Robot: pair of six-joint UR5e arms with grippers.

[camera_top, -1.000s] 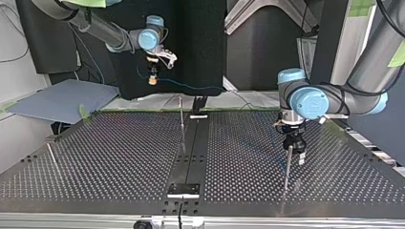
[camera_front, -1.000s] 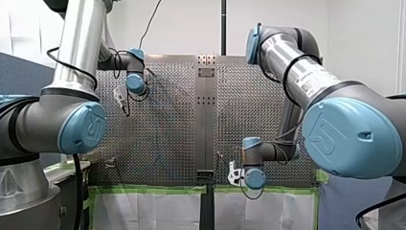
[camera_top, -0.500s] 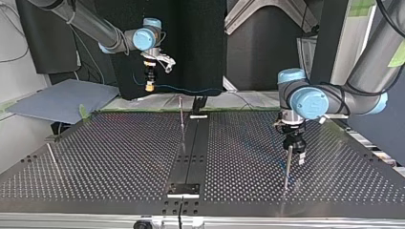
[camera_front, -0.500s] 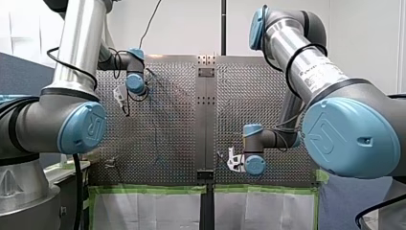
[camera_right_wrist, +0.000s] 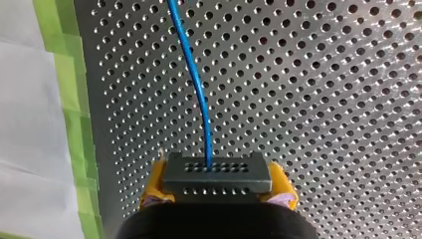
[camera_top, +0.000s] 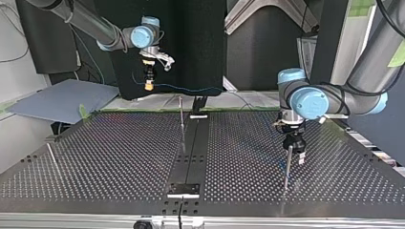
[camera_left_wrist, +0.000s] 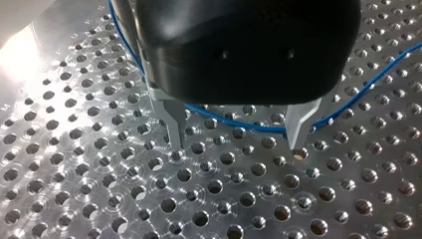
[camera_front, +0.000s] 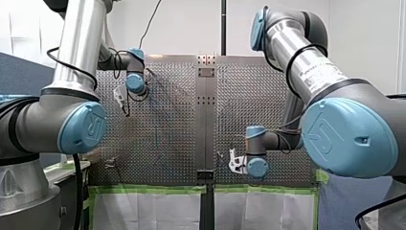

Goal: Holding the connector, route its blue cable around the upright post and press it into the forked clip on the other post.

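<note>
At the top view's left of the middle post (camera_top: 181, 114), and higher than its tip, my right gripper (camera_top: 149, 85) hangs with its yellow pads (camera_right_wrist: 152, 185) clamped on the dark connector (camera_right_wrist: 216, 173). The blue cable (camera_top: 191, 88) leaves the connector and runs nearly level rightward past the middle post's top, on the side towards the arms, so its long axis lies crosswise to that upright rod. I cannot tell whether they touch. I judge the cable is not yet bent around the post, and my right gripper is the nearer one to it. Well to the right of the middle post, my left gripper (camera_left_wrist: 238, 147) stands with metal fingers spread, holding nothing, just beside a second post (camera_top: 286, 167). Which post carries the forked clip I cannot tell.
</note>
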